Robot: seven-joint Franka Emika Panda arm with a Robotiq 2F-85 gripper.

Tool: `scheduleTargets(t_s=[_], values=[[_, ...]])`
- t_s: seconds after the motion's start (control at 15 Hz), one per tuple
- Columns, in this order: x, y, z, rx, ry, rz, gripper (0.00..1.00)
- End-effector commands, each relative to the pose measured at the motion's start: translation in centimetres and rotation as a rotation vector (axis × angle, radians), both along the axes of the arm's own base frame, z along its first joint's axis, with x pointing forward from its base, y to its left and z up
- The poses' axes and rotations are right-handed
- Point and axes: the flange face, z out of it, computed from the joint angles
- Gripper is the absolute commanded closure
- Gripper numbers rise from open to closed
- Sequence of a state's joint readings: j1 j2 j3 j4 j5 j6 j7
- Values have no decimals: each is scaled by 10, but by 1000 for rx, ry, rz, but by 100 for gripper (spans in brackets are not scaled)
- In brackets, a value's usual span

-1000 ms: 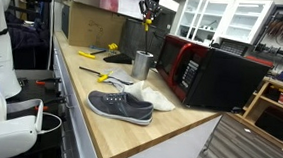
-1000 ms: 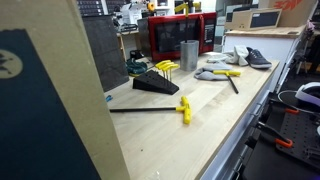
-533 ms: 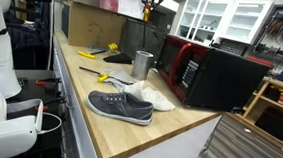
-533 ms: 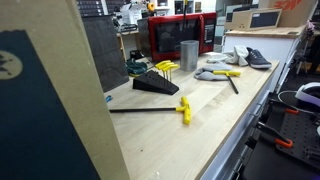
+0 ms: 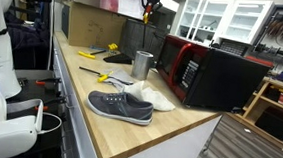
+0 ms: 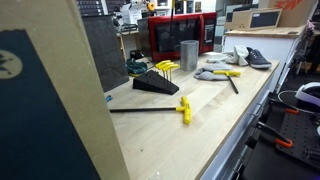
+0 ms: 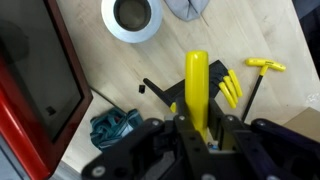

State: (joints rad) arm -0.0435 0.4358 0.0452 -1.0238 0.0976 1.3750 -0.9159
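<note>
Yellow tool (image 7: 197, 78) | clamped in pincer (image 7: 200, 126), high above table (image 7: 250, 30) | metal cup (image 7: 132, 17) below looks empty

Light: bright, even, from overhead; glare on white cabinets (image 5: 226, 17).
Shadows: soft, short on tabletop (image 5: 137, 137).
Focus: exterior views sharp, low-res; wrist view blurs end effector (image 7: 203, 130), gripped yellow handle (image 7: 197, 80) crisp.
Dark: foreground panel (image 6: 40, 110) underexposed.

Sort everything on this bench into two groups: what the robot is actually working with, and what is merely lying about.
In use: gripper, shut on the yellow-handled tool.

Lying about: metal cup, grey shoe, red microwave, teal cloth, T-handle key, black key stand.
</note>
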Motion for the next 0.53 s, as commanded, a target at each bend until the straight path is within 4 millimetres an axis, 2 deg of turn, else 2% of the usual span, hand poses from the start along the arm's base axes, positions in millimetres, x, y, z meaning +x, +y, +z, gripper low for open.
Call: scheduleTargets(t_s=[0.0, 0.2, 0.47], values=[[26, 15, -17, 71, -31, -27, 94], [39, 38, -39, 119, -26, -2, 94], [43, 75, -63, 118, 1, 88, 94]])
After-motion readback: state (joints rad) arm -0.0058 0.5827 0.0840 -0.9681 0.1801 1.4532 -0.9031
